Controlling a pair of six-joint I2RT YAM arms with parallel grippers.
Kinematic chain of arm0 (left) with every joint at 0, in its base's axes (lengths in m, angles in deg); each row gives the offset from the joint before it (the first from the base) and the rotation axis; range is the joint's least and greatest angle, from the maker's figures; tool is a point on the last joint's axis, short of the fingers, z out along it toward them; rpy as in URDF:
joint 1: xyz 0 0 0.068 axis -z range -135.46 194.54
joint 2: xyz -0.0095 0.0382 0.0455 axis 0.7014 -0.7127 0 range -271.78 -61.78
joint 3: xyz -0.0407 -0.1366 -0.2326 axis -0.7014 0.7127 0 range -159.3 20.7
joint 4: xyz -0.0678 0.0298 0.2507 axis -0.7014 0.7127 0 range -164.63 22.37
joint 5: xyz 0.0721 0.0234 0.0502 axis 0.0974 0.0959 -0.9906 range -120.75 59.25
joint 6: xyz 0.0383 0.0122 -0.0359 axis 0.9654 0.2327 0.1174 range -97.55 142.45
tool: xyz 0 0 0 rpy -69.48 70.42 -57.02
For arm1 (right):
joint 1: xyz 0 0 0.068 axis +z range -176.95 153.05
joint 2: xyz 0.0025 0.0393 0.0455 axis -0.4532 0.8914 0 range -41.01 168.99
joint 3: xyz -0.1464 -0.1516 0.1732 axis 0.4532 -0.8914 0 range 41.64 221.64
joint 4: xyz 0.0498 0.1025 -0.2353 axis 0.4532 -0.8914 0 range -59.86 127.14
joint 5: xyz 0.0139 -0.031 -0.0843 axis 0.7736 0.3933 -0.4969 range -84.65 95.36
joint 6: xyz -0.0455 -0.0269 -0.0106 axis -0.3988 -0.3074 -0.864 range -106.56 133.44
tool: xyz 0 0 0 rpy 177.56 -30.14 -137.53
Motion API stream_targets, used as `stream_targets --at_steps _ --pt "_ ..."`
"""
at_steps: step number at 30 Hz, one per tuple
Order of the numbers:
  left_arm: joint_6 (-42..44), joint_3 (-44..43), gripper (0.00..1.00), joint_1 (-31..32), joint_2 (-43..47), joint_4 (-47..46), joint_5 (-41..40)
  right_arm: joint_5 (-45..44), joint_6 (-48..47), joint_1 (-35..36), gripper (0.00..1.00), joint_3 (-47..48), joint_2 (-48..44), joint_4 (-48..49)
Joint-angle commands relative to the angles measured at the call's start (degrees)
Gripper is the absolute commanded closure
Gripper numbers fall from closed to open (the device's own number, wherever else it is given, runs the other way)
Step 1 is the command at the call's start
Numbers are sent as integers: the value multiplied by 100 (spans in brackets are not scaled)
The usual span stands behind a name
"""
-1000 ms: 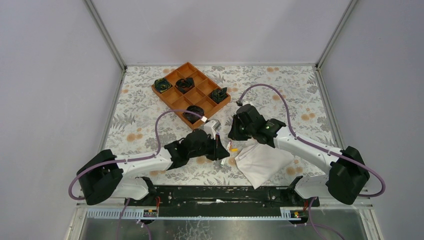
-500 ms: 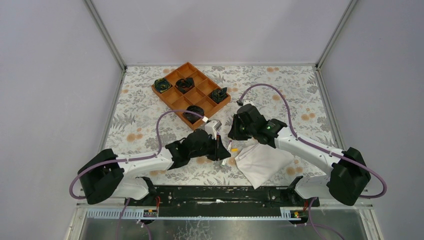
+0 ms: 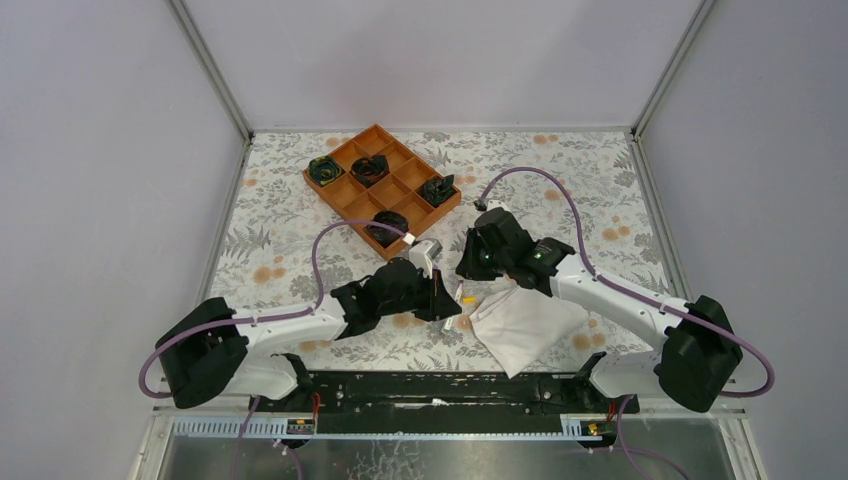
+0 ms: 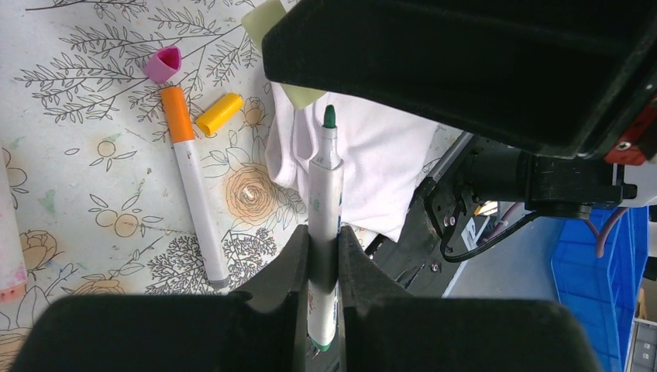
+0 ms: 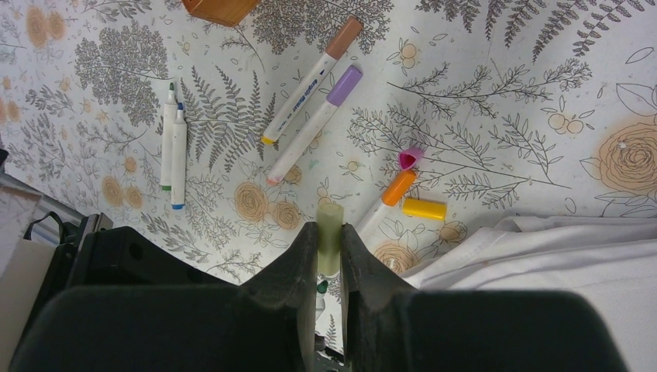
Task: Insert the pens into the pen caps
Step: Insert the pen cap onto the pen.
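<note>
Closing in at the near middle of the flowered table point(image 5: 496, 93): my left gripper point(image 4: 324, 242) is clamped on a white-barrelled pen point(image 4: 326, 174), its bare green tip aimed right, and my right gripper point(image 5: 329, 232) is pinched on a pale green cap point(image 5: 329, 213) held to meet it, just left of the folded white cloth point(image 5: 558, 263). The risk, as I judge it, is alignment. In the right wrist view a dab of green shows just beneath the cap rather than plainly inside it, so a push from here could drive the nib against the cap's rim, cock the cap in my light pinch, or make the barrel slide back through my left jaws. A cap knocked free would drop among the loose pieces lying below: an orange-capped pen point(image 4: 190, 194), a pink cap point(image 4: 163, 63) and a yellow cap point(image 4: 218, 113). In the left wrist view the bare nib shows apart from the cap, so the tip has not entered yet. From above, both pen and cap are too small to make out between the two wrists. The dark bundles point(image 3: 372, 168) in the orange tray point(image 3: 352, 190) at the far side cannot be identified.
</note>
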Motion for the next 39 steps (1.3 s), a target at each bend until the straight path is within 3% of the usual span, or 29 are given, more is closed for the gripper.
stream_targets --at_steps 1,39 --pt "-109 -156 100 31 -16 -54 -152 53 52 -33 100 97 -228 148" --pt "-747 -304 100 -134 -117 71 -760 119 132 -21 100 -198 -317 439"
